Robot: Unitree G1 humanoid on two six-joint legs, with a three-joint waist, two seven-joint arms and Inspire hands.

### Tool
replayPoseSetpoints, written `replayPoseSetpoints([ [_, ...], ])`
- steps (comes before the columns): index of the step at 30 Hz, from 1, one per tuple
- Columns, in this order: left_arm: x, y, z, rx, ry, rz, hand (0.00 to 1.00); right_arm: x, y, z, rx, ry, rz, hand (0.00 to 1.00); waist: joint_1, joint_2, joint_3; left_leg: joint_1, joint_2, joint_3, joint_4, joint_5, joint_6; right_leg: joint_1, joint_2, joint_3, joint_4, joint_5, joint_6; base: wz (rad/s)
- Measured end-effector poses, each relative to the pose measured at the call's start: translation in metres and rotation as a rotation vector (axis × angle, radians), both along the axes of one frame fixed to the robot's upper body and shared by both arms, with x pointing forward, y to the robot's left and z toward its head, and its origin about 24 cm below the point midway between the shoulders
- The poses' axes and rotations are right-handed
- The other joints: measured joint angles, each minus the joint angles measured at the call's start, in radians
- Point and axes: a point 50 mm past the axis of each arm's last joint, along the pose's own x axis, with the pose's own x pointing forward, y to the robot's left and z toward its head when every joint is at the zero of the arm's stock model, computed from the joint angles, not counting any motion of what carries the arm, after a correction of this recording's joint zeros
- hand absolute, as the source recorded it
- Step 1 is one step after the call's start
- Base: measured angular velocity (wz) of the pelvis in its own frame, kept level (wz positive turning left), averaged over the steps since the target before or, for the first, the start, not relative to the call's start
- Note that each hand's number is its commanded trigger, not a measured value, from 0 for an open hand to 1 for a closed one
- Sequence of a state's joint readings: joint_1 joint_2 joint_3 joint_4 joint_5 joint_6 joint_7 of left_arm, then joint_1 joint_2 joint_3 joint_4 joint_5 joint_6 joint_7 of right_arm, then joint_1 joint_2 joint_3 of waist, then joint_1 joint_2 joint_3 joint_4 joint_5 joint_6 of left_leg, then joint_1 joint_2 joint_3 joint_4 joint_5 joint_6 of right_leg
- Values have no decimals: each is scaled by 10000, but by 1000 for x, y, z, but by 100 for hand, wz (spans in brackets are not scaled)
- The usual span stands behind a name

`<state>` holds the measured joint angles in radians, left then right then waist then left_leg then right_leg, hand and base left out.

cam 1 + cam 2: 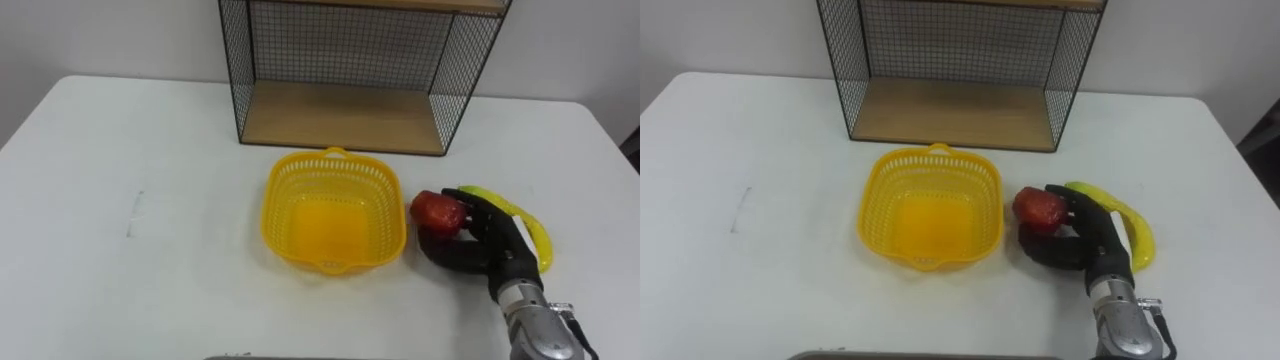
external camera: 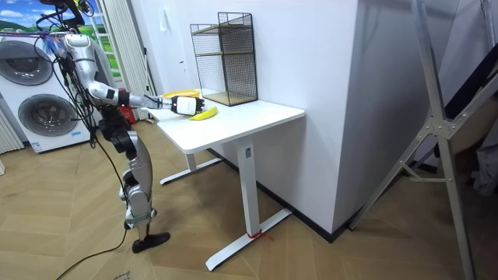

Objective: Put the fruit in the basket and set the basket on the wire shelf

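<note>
Right hand closed on the red fruit, just right of the basket.

Right arm enters from the lower right, forearm angled up and to the left. The right hand [image 1: 487, 243] has fingers and thumb curled round the red fruit [image 1: 438, 211], which is close beside the right rim of the yellow basket [image 1: 278, 192] and outside it. The banana [image 1: 537, 236] lies on the white table [image 1: 120, 160] just behind the hand. The wire shelf [image 1: 340, 115] stands at the table's far edge, behind the basket.

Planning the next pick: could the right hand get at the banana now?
Probably not yet: the right hand is curled round the red fruit. The banana lies right beside it, nothing between.
</note>
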<state>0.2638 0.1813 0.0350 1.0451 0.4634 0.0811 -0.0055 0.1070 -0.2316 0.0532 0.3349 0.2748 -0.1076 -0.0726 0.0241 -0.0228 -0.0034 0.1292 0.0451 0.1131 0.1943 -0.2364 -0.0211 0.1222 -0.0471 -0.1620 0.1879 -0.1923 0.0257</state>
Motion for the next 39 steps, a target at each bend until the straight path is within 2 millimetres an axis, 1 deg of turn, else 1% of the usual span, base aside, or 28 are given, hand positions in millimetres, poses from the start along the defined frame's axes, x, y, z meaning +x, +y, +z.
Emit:
replayPoseSetpoints([
  [2,-1,-5,-2,-133,43,43,0,0,0,0,188,-23,-62,100,6,87,0,54,6,29,-20,-2,1,39,1,10,1,3,-2,0],
  [4,-1,-7,-2,-187,45,56,0,0,0,0,364,-39,-101,100,6,124,2,69,21,57,-26,-2,1,41,12,14,1,12,-15,-3],
  [9,-5,-8,-3,-201,188,110,0,1,1,2,445,-81,-45,100,34,165,-7,99,44,162,-58,-1,-1,-8,34,103,18,21,-28,-6],
  [10,-8,-9,-3,-219,259,135,0,2,2,4,446,-121,-5,100,34,159,-21,88,41,182,-62,-1,0,-15,32,120,13,21,-27,-4],
  [17,-14,-11,-4,-254,494,193,0,11,13,27,596,-1219,229,100,52,159,-19,53,36,224,-62,0,-1,-41,32,149,-33,20,-22,0],
  [21,-11,-11,-4,-280,434,194,0,14,17,34,728,-1578,278,100,79,119,-11,43,34,223,-42,0,-1,-36,29,156,-23,18,-19,0],
  [23,-9,-12,-5,-303,369,166,0,16,19,41,743,-1880,343,100,93,106,-3,44,31,227,-39,1,0,-46,26,160,-11,18,-19,0],
  [26,-7,-12,-5,-324,302,124,0,20,24,60,754,-2712,447,100,121,79,4,27,31,249,-19,1,0,-84,31,221,6,17,-18,-3],
  [27,-7,-12,-5,-324,305,121,0,20,25,63,755,-2825,452,100,122,68,4,28,30,249,-19,1,0,-85,31,221,7,17,-18,0],
  [32,-8,-13,-5,-377,258,26,0,23,32,84,43,-3742,768,100,132,9,-3,7,28,249,-47,1,0,-191,40,234,7,16,-17,0],
  [34,-8,-13,-5,-398,224,6,0,23,34,89,-232,-3960,891,100,140,12,-3,-9,28,249,-53,1,0,-171,41,230,8,16,-16,0],
  [39,-6,-13,-5,-411,164,16,0,24,39,91,-1371,-4052,1427,100,139,-4,-9,-24,30,244,-56,1,0,-156,36,208,2,24,-14,0],
])
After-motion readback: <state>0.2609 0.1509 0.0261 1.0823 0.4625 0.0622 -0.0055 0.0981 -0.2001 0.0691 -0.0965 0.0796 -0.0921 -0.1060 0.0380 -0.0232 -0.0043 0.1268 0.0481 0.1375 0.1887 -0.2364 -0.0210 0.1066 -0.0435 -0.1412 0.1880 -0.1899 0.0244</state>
